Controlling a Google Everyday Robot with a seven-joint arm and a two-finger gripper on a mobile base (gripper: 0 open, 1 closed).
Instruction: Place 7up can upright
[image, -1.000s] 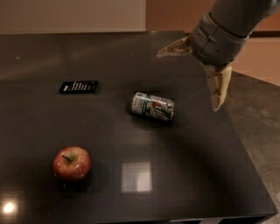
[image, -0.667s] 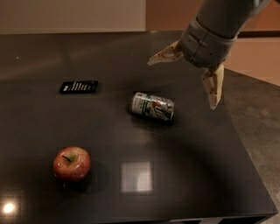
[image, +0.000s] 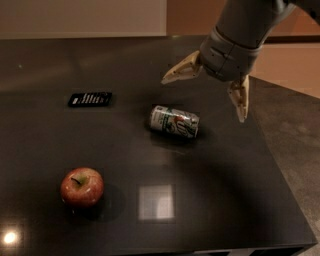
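Observation:
The 7up can (image: 174, 121) lies on its side near the middle of the dark table (image: 215, 200), silver and green, its long axis running left to right. My gripper (image: 204, 99) hangs above and just to the right of the can, not touching it. Its two tan fingers are spread wide apart: one fingertip (image: 169, 78) points left above the can, the other (image: 242, 114) points down to the can's right. The gripper is open and holds nothing.
A red apple (image: 82, 187) sits at the front left of the table. A flat black rectangular device (image: 90, 98) lies at the left, behind the apple. The table's right edge (image: 280, 175) runs close to the gripper, with floor beyond it.
The gripper has moved left and a little down, closer over the can. The can, apple and black device have not moved.

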